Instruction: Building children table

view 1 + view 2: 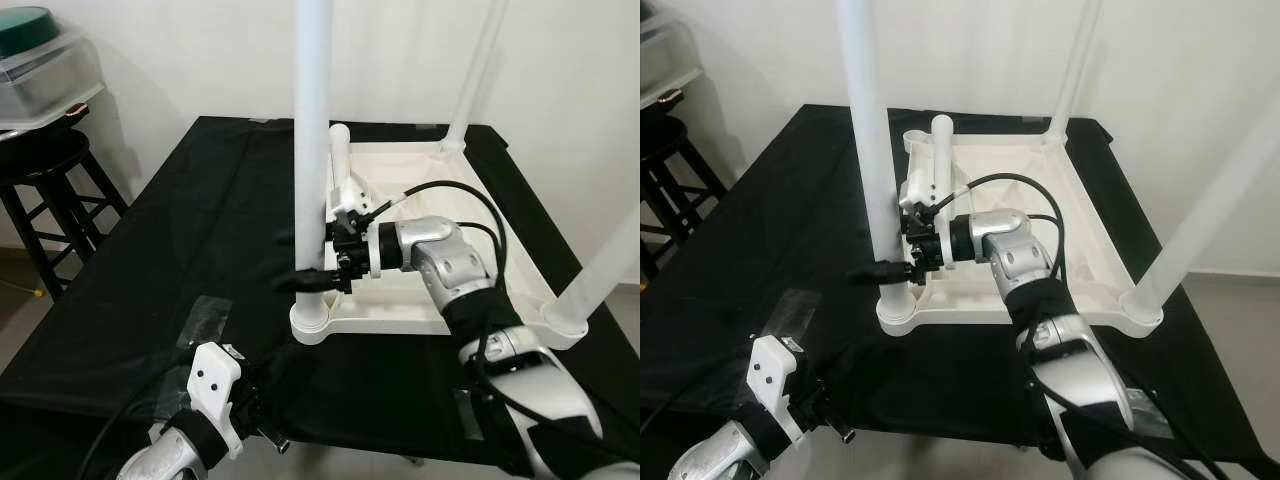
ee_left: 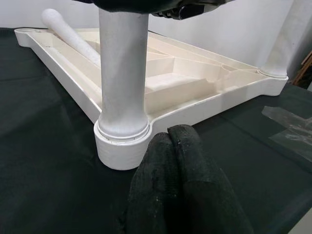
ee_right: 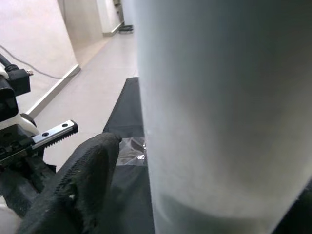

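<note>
White tabletop (image 1: 470, 300) lies upside down on my black-draped work table (image 1: 150, 260), three legs standing in its corner sockets. Right gripper (image 1: 312, 280) is open around the near-left leg (image 1: 312, 150) low down, just above its socket, one finger (image 3: 83, 180) clear of the leg's side. A loose leg (image 1: 340, 165) lies inside the tray at the far-left corner. Left gripper (image 2: 173, 141) sits near and left, fingers clenched together, holding nothing, tips just beside the socket (image 2: 114, 146). Stool (image 1: 40, 190) stands far left
</note>
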